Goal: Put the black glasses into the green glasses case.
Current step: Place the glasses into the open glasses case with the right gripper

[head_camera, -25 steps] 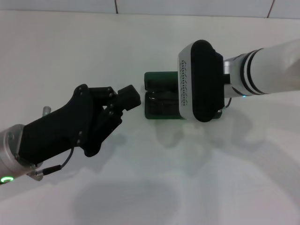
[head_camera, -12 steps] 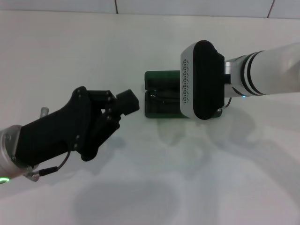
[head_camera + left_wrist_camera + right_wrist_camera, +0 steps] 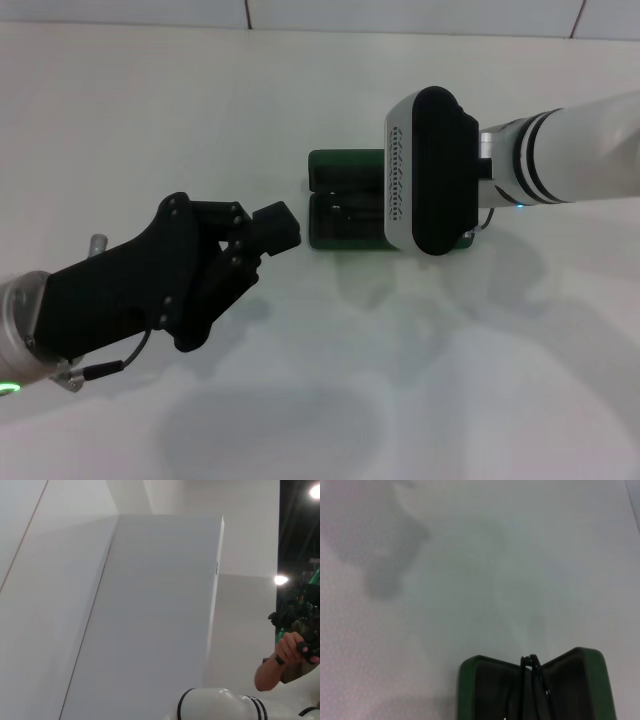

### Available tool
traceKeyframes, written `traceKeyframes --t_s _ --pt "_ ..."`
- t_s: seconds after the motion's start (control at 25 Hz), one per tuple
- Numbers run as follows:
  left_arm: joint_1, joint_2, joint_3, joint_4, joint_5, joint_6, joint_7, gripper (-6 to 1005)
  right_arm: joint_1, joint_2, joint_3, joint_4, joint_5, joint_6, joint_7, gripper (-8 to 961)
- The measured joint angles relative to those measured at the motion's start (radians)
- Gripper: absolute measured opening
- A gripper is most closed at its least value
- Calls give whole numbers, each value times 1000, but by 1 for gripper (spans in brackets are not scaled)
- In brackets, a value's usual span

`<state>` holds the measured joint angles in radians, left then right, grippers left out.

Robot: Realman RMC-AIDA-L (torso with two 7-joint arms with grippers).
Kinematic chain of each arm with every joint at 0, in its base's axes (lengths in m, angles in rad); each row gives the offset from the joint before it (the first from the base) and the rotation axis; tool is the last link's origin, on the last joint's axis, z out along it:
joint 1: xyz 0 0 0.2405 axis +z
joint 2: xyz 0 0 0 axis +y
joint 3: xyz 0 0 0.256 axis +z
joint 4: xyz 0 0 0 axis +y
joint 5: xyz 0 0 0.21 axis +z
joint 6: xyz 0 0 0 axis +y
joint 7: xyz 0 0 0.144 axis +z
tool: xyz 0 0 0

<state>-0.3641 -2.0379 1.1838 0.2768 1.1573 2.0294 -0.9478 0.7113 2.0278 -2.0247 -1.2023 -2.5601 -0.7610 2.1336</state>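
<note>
On the white table (image 3: 300, 400) lies the green glasses case (image 3: 340, 205), open, the black glasses (image 3: 530, 680) inside. Left of the case hovers the left gripper (image 3: 272, 228), clenched and empty. Over the case's right end, the right gripper's grip can't be told.

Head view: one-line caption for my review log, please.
Open green glasses case on the white table, partly hidden by the right tool above it; left tool beside it.

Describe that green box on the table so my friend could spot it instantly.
Look at the middle of the white table, just under the white right arm's wrist. The green glasses case lies there open, two dark halves side by side. It is the only green thing there.
</note>
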Motion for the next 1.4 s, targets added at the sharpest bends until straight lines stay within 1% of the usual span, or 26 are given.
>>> traceKeyframes --t_s 0.72,1.4 --pt "8 -1 -3 -3 -6 0 0 41 -16 0 0 -44 -6 -46 34 81" --pt "8 1 -3 -6 -1 0 2 42 -27 0 9 -64 -12 -58 35 86"
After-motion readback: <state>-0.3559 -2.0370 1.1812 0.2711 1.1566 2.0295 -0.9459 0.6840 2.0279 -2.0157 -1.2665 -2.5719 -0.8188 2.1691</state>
